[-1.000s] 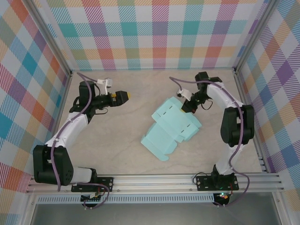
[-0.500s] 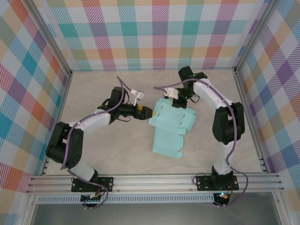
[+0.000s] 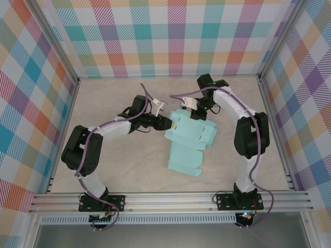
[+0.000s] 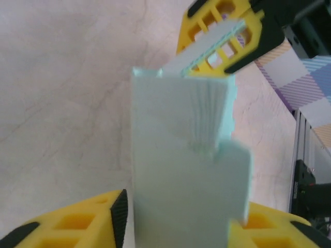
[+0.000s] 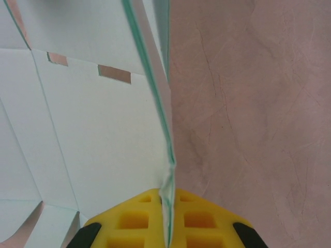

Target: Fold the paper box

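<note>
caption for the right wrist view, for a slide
Right end effector pinching a raised flap of the mint paper box over the table

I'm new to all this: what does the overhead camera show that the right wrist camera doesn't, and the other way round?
Overhead: the whole paper box spread out as a cut-out with flaps, both arms, the left gripper at its left edge, and the plaid walls.
Right wrist: a close look at a raised flap's thin edge pinched between the yellow fingers, plus small slots cut in the card.
Both: the paper box, the right gripper holding its far side, and the table.
</note>
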### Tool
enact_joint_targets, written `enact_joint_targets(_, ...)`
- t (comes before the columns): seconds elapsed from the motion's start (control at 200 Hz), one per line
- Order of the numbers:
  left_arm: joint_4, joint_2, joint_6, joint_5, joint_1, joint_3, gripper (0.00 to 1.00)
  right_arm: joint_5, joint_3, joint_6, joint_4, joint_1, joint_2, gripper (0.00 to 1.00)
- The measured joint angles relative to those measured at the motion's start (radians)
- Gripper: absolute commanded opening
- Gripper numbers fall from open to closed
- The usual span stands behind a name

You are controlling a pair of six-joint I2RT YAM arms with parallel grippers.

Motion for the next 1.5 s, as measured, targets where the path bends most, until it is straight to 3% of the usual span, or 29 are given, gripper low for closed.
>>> enact_joint_targets(0.115,-0.021,0.009,0.008,0.010,0.000,0.016,0.00,0.001,-0.001,-0.003,-0.006,0.000,0.000,0.02)
enact_joint_targets(0.18,-0.034,0.011,0.016,0.017,0.000,0.023,0.00,0.006,-0.007,0.005,0.000,0.000,-0.002,0.11)
enact_joint_targets(0.23,-0.040,0.011,0.015,0.017,0.000,0.026,0.00,0.008,-0.015,0.026,0.014,-0.001,-0.005,0.31)
enact_joint_targets(0.325,-0.041,0.012,-0.008,0.019,0.000,0.026,0.00,0.019,-0.036,0.100,0.065,-0.005,-0.020,0.48)
enact_joint_targets(0.48,0.057,0.012,-0.137,-0.005,0.003,-0.019,0.00,0.016,-0.161,0.245,0.190,-0.011,-0.145,0.62)
enact_joint_targets(0.755,0.192,0.012,-0.378,-0.109,0.008,-0.100,0.00,-0.021,-0.409,0.635,0.452,0.010,-0.474,0.64)
enact_joint_targets(0.99,0.226,0.013,-0.522,-0.164,0.009,-0.099,0.00,0.005,-0.449,1.045,0.538,0.181,-0.389,0.68)
enact_joint_targets(1.065,0.226,0.013,-0.567,-0.175,0.010,-0.098,0.00,0.010,-0.478,1.159,0.547,0.205,-0.352,0.76)
enact_joint_targets(1.335,0.220,0.013,-0.649,-0.181,0.011,-0.069,0.00,0.121,-0.462,1.226,0.533,0.335,-0.245,0.74)
enact_joint_targets(1.5,0.206,0.013,-0.652,-0.182,0.012,-0.067,0.00,0.203,-0.461,1.246,0.531,0.333,-0.236,0.65)
